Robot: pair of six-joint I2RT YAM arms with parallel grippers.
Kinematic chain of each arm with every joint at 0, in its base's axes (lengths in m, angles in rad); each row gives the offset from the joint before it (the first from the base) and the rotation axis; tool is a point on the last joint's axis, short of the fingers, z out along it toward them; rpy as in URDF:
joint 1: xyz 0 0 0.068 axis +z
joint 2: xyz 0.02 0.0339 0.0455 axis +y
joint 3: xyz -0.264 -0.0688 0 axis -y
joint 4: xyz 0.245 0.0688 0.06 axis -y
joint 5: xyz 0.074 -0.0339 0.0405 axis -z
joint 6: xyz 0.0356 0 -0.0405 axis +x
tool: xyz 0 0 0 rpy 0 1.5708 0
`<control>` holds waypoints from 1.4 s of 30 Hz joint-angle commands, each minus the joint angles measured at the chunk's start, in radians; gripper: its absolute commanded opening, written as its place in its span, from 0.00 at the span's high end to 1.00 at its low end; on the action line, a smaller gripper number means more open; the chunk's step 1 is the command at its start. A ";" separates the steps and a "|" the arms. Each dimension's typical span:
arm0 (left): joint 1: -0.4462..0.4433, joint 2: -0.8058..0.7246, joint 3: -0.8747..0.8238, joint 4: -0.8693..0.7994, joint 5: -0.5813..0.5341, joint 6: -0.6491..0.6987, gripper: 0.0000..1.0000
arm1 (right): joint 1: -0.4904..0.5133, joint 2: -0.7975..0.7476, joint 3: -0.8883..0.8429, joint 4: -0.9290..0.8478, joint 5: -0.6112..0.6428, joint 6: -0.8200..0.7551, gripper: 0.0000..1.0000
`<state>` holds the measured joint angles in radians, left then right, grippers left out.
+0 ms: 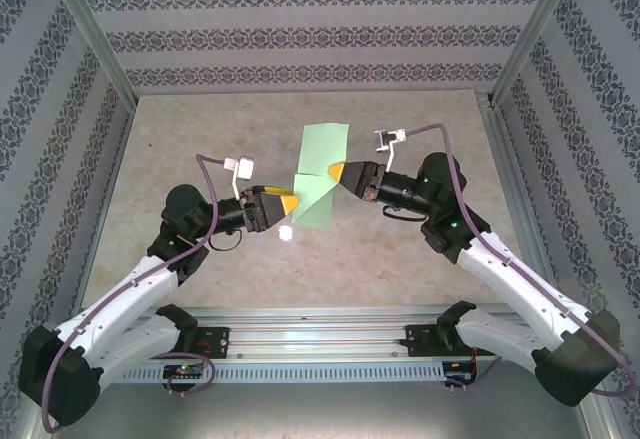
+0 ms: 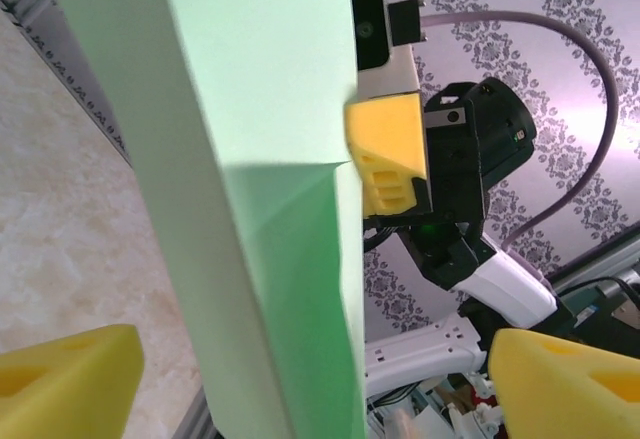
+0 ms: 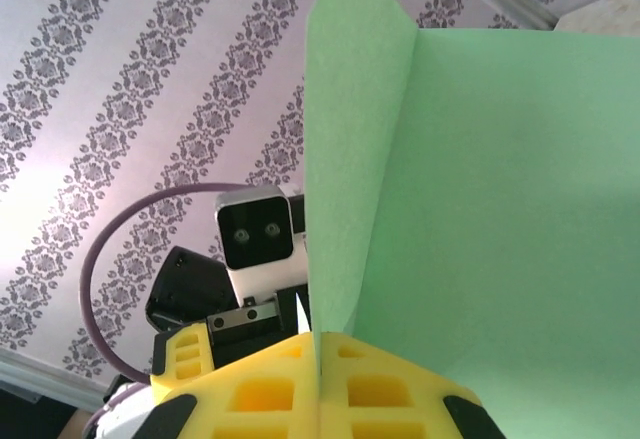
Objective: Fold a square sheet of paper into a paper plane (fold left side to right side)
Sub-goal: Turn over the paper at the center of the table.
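Over the table (image 1: 190, 129), right gripper (image 1: 338, 171) clamped on paper sheet (image 1: 322, 149), left gripper (image 1: 290, 202) spread wide.

Paper: one green paper sheet (image 1: 322, 174), a single creased piece.

Arms: two, a left arm (image 1: 120, 309) and a right arm (image 1: 520, 289).

Grippers: two, the left gripper (image 1: 291, 203) and the right gripper (image 1: 336, 171).

Yellow fingers (image 2: 65, 384): four in all, two per gripper. The left wrist view has three of them, the right wrist view three.

White wrist cameras: two, left camera (image 1: 241, 166) and right camera (image 1: 388, 140).

Purple cables: two, left cable (image 1: 205, 174) and right cable (image 1: 440, 129).

Small white spot (image 1: 286, 231) on the table (image 1: 200, 139): one.

Tables: one.

Base rail (image 1: 320, 344): one.

Patterned walls (image 1: 300, 29): three.
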<state>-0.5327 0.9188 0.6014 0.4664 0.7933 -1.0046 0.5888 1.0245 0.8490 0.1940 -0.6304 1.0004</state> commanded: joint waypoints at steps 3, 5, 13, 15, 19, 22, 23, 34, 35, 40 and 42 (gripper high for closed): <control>-0.028 -0.007 0.071 0.015 0.032 0.032 0.43 | 0.018 0.028 0.025 0.056 0.009 0.012 1.00; -0.027 -0.009 0.085 -0.034 0.029 0.057 0.60 | 0.020 0.032 0.030 0.055 0.000 0.014 1.00; -0.027 0.006 0.110 -0.163 -0.004 0.116 0.94 | 0.013 0.000 0.026 -0.015 0.029 -0.034 0.89; -0.030 0.014 0.136 -0.292 -0.043 0.187 0.97 | -0.002 -0.027 0.025 -0.080 0.047 -0.062 0.81; -0.045 0.046 0.222 -0.688 -0.235 0.427 1.00 | -0.077 -0.139 0.052 -0.426 0.199 -0.195 0.63; -0.086 0.100 0.282 -0.906 -0.425 0.553 1.00 | -0.131 -0.218 0.104 -0.806 0.453 -0.322 0.59; -0.112 0.125 0.308 -0.975 -0.512 0.583 1.00 | -0.144 -0.239 0.120 -0.925 0.548 -0.348 0.57; -0.460 0.688 0.784 -1.719 -1.430 0.475 1.00 | -0.235 -0.387 0.104 -1.372 1.026 -0.438 0.44; -0.481 0.754 0.823 -1.766 -1.459 0.447 1.00 | -0.241 -0.393 0.103 -1.376 1.032 -0.440 0.43; -0.556 1.015 0.974 -1.859 -1.480 0.388 1.00 | -0.253 -0.397 0.091 -1.340 0.978 -0.448 0.37; -0.582 1.102 1.034 -1.876 -1.469 0.387 1.00 | -0.257 -0.386 0.088 -1.336 0.959 -0.450 0.37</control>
<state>-1.0771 1.9511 1.5593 -1.2705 -0.6018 -0.5686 0.3401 0.6292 0.9527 -1.1305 0.3176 0.5751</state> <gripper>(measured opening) 0.034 0.631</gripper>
